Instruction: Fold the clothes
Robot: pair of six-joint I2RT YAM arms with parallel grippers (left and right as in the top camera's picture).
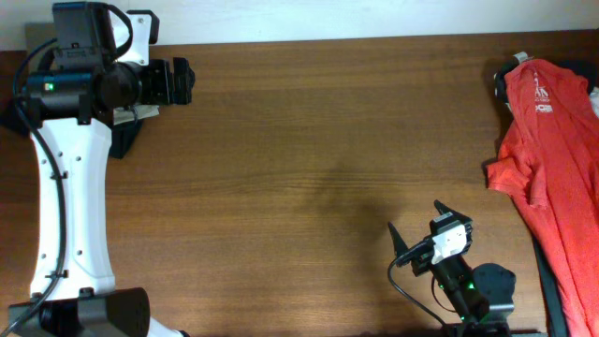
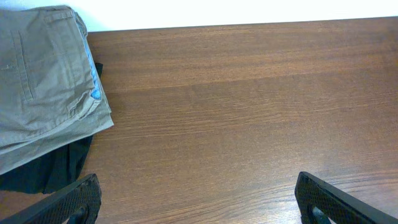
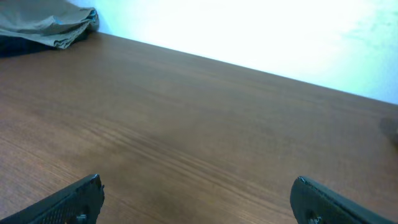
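The folded khaki shorts (image 2: 43, 81) lie at the table's far left corner on top of a black garment (image 2: 56, 168). In the overhead view the left arm hides most of that pile; only a dark edge (image 1: 126, 140) and some khaki cloth show. The pile also shows far off in the right wrist view (image 3: 50, 25). A red white-printed T-shirt (image 1: 552, 140) lies crumpled at the right edge. My left gripper (image 1: 182, 82) is open and empty over bare wood beside the pile (image 2: 199, 205). My right gripper (image 1: 418, 222) is open and empty near the front (image 3: 199, 199), left of the T-shirt.
The brown wooden table (image 1: 299, 140) runs between the two piles. A white wall borders its far edge (image 2: 249, 12). A dark strip (image 1: 550, 281) shows under the T-shirt at the right. The left arm's white link (image 1: 70, 187) runs along the left side.
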